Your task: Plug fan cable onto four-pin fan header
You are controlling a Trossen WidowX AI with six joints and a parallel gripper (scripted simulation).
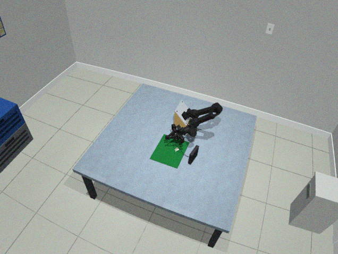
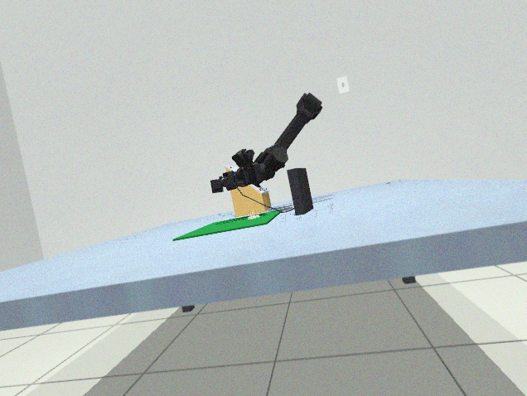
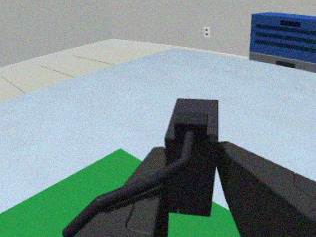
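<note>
My gripper (image 1: 169,137) (image 2: 222,184) (image 3: 190,155) is shut on the black cable plug (image 2: 216,185) (image 3: 198,108), which stands out past the fingertips. The hand points nearly level, well above the green board (image 1: 163,157) (image 2: 208,229) (image 3: 105,184). The cable (image 2: 263,205) (image 3: 135,185) runs from the plug's near end to the black fan (image 1: 193,154) (image 2: 300,191), which stands upright beside the board. A small white part (image 1: 176,149) (image 2: 253,215) with pins, apparently the header, sits on the board near its fan-side edge. The plug is apart from it. Pin details are too small to tell.
A tan block (image 1: 178,120) (image 2: 247,202) with a sloped white face (image 1: 181,108) stands behind the board, close to the arm. The board lies on a blue-grey table (image 1: 123,152) (image 2: 362,234). A blue cabinet (image 1: 9,117) (image 3: 282,36) stands off the table.
</note>
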